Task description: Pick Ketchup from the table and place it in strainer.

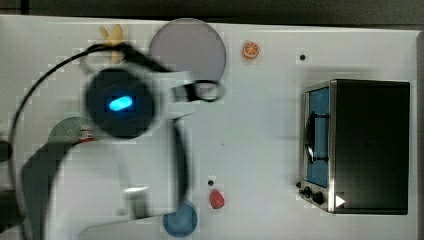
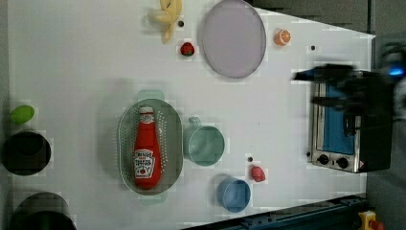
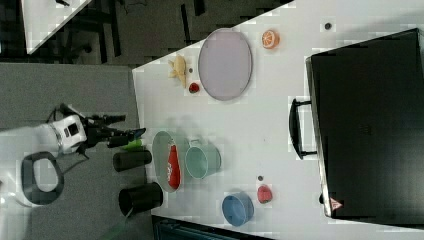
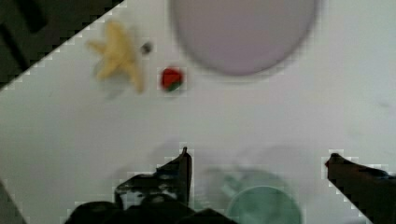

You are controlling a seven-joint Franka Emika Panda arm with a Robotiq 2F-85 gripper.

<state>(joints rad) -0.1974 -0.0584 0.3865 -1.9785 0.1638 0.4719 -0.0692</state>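
A white table (image 2: 72, 72) carries a large grey round plate (image 2: 233, 38), with a peeled banana (image 2: 168, 17) and a small strawberry (image 2: 187, 49) just beside it and an orange slice (image 2: 282, 37) on its other side. A teal cup (image 2: 205, 144) stands near a blue cup (image 2: 234, 194) and a red fruit (image 2: 257, 173). A toaster oven (image 2: 341, 129) sits at the left view's right; a green fruit (image 2: 22, 114) and two black cylinders (image 2: 26, 152) at the left view's left.

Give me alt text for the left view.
A red Ketchup bottle lies inside the pale green strainer on a white table, a teal cup beside it. A grey plate, blue cup and toaster oven surround them.
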